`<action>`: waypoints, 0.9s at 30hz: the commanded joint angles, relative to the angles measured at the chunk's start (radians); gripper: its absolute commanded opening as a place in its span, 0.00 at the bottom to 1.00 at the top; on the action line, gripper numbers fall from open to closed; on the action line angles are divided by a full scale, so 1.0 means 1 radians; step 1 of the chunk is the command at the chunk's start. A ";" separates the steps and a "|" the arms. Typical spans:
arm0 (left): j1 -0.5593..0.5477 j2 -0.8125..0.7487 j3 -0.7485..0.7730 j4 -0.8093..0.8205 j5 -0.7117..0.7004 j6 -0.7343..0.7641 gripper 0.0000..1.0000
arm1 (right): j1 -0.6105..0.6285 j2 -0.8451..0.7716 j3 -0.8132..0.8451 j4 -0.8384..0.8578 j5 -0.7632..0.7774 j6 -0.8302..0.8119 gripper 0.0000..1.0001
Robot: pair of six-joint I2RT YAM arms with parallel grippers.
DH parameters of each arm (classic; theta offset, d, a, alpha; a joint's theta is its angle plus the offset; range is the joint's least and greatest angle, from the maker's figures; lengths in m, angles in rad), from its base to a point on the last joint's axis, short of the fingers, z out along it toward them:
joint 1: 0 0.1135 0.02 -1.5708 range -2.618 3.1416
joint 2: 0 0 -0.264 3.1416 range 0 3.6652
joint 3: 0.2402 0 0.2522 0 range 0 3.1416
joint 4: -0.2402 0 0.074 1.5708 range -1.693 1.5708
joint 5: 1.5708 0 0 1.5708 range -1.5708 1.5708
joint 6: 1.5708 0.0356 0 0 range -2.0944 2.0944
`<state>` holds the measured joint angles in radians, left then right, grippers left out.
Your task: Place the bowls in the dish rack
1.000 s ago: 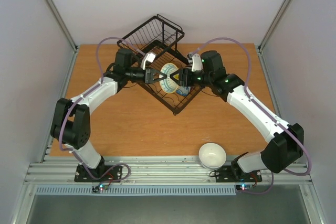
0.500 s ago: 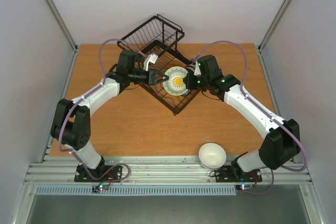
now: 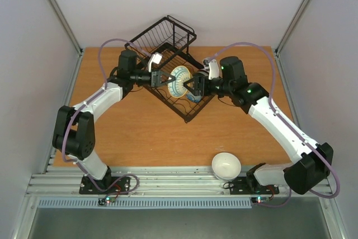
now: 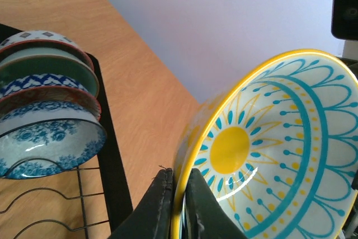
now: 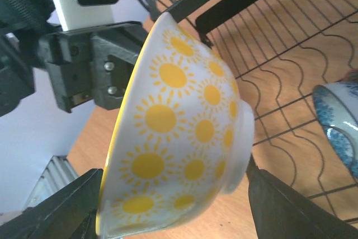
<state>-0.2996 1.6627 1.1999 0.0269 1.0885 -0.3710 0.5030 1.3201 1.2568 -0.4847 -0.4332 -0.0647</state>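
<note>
A robotics lab test cell is showing here: a left arm point(image 3: 98, 102) and a right arm point(image 3: 279, 124) are sitting bolted to a ribbed metal rail point(image 3: 179, 182) edging a bare wooden table point(image 3: 145, 132). Plain pale wall panels point(image 3: 33, 82) in metal framing point(image 3: 57, 12) are enclosing it, and purple cables point(image 3: 243, 43) are looping off the arms.

I can read no text, label, brand, number or sign in any of my three views. The only marks I can make out are painted decoration, not writing: yellow suns on the outside of the bowl point(image 5: 184, 132), and teal and yellow rays on its inside.
</note>
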 commanded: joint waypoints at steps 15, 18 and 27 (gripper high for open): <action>0.013 -0.047 -0.049 0.288 0.137 -0.152 0.00 | -0.004 -0.042 -0.133 0.152 -0.032 0.135 0.70; 0.014 -0.042 -0.053 0.302 0.139 -0.158 0.01 | -0.004 -0.043 -0.140 0.154 -0.040 0.134 0.71; 0.014 -0.052 -0.053 0.286 0.126 -0.156 0.01 | -0.003 -0.025 -0.160 0.197 -0.058 0.158 0.71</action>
<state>-0.2840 1.6627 1.1362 0.1989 1.1389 -0.5014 0.4984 1.2808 1.1229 -0.2634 -0.4904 0.0746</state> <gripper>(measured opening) 0.058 0.708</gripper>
